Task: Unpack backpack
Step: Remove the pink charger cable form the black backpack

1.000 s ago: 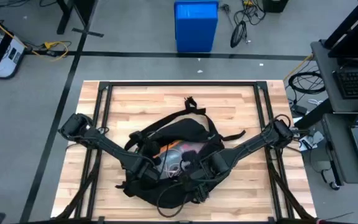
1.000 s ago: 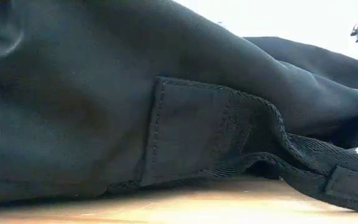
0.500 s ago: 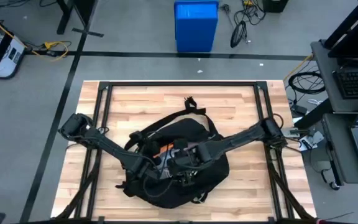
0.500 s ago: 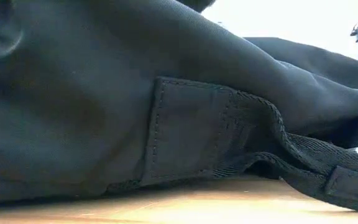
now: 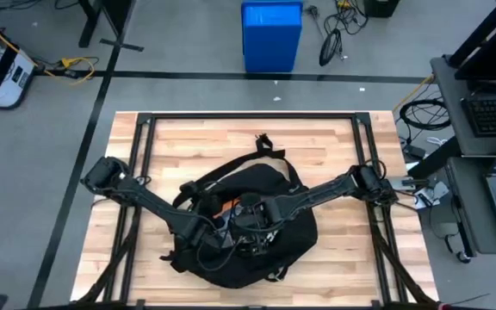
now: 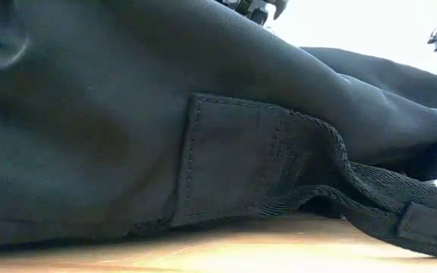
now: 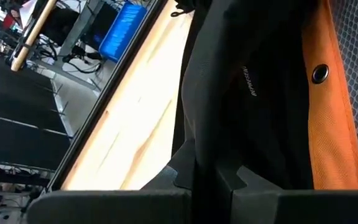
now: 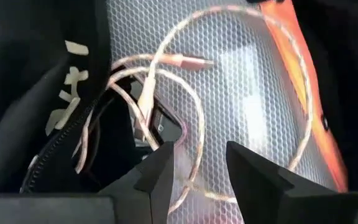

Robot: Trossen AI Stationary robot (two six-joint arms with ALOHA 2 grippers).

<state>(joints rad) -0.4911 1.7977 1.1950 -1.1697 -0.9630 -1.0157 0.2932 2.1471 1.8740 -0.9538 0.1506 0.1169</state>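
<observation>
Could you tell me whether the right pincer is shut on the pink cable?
No, the right pincer is open, with the pink cable lying loose ahead.

The backpack is laid at the centre of the table, with the left gripper at its left side. The right gripper is held over a coiled cable (on a mesh pouch) inside the opening.

One large black soft fabric backpack lay on one wooden slatted table. One coiled pinkish braided cable showed inside it.
</observation>
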